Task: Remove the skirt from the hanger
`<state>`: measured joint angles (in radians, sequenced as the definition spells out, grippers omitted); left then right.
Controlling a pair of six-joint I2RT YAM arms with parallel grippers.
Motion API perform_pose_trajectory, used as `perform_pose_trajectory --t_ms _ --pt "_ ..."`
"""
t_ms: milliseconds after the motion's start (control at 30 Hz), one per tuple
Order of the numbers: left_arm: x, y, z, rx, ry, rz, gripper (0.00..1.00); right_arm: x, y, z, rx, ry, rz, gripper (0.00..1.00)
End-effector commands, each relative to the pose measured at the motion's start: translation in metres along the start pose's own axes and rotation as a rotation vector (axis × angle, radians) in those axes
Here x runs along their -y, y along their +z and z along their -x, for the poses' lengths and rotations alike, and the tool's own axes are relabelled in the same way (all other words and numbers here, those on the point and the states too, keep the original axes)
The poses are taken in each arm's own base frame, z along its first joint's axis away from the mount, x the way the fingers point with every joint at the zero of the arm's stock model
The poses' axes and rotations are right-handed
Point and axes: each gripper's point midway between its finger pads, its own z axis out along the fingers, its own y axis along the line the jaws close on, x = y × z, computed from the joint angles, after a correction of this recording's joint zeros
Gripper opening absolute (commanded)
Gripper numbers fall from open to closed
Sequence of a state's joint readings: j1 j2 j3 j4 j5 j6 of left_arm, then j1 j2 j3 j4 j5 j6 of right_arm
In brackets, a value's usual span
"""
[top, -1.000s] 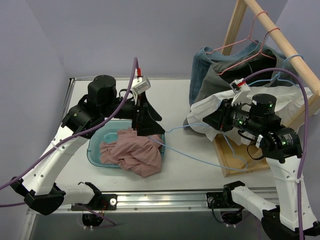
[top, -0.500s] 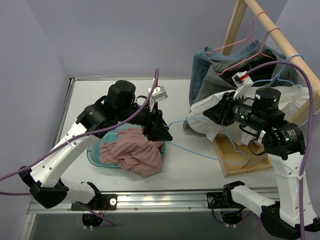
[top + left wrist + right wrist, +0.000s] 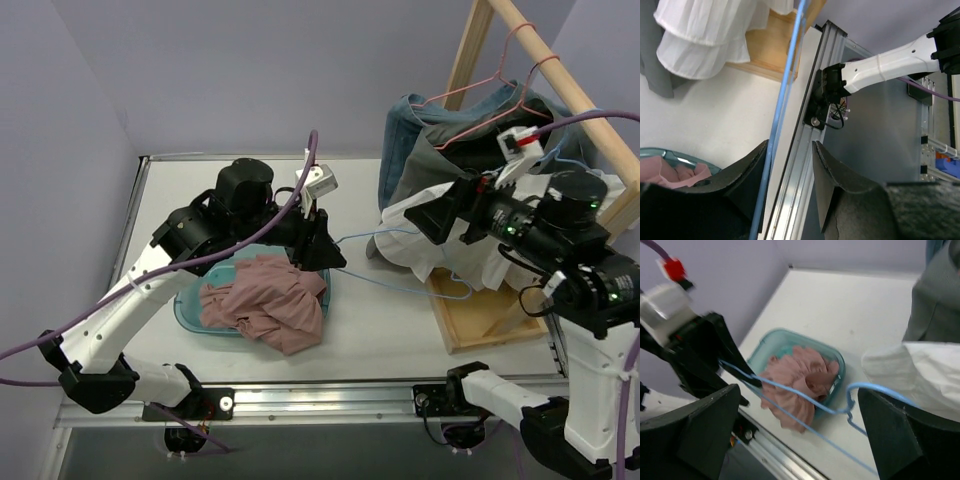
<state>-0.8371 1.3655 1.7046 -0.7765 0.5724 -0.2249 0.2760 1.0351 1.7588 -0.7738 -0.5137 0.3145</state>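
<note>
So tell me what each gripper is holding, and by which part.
Left gripper: the wire end of the blue hanger is held between the fingers. Right gripper: open, nothing held.

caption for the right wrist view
Blue hanger spans from left gripper to white skirt, near bin of pink cloth

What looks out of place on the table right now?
The thin blue wire hanger is off the wooden rack, slanting across the table from the left gripper to the white pleated skirt. The crumpled pink cloth also spills over the near rim of the teal plastic bin.
</note>
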Motion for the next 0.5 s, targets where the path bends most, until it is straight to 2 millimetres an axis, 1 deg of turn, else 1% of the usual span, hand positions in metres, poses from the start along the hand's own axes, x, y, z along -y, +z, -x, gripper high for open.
perform_pose_trajectory --t_ms 0,33,67,100,133,167,200,233,267,300,333,367,400,433,467 --pt "0.035 -0.020 0.047 0.181 0.130 -0.031 0.02 -0.051 -0.050 0.066 0.237 -0.001 0.094 1.00" --pt "0.038 -0.018 0.050 0.188 0.136 -0.041 0.02 -0.059 -0.060 0.075 0.271 -0.003 0.106 1.00" --pt "0.043 -0.017 0.056 0.211 0.150 -0.056 0.02 -0.063 -0.063 0.081 0.280 0.010 0.113 1.00" --pt "0.047 -0.018 0.062 0.231 0.158 -0.063 0.02 -0.074 -0.079 0.093 0.331 -0.006 0.130 1.00" --pt "0.051 -0.016 0.066 0.242 0.167 -0.072 0.02 -0.077 -0.084 0.098 0.346 -0.010 0.132 1.00" --pt "0.055 -0.016 0.075 0.277 0.185 -0.081 0.02 -0.080 -0.088 0.104 0.368 -0.016 0.136 1.00" --pt "0.058 -0.016 0.080 0.296 0.193 -0.083 0.02 -0.084 -0.096 0.110 0.408 -0.017 0.138 1.00" --pt "0.060 -0.015 0.086 0.316 0.204 -0.080 0.02 -0.088 -0.101 0.115 0.437 -0.019 0.150 1.00" --pt "0.065 -0.012 0.093 0.341 0.220 -0.074 0.02 -0.102 -0.121 0.126 0.529 -0.050 0.198 1.00" --pt "0.063 -0.006 0.095 0.343 0.230 -0.068 0.02 -0.100 -0.118 0.127 0.541 -0.012 0.203 0.97" --pt "0.066 -0.007 0.106 0.376 0.245 -0.064 0.02 -0.104 -0.125 0.131 0.581 -0.008 0.224 0.85" --pt "0.067 -0.005 0.110 0.394 0.260 -0.043 0.02 -0.121 -0.150 0.141 0.682 -0.044 0.285 0.79" --pt "0.063 0.001 0.113 0.394 0.263 -0.028 0.02 -0.126 -0.157 0.144 0.709 -0.028 0.310 0.72" --pt "0.066 -0.003 0.122 0.423 0.275 -0.017 0.02 -0.128 -0.166 0.147 0.747 -0.029 0.317 0.62" --pt "0.064 -0.002 0.126 0.436 0.280 -0.007 0.02 -0.132 -0.173 0.153 0.786 -0.037 0.329 0.61"
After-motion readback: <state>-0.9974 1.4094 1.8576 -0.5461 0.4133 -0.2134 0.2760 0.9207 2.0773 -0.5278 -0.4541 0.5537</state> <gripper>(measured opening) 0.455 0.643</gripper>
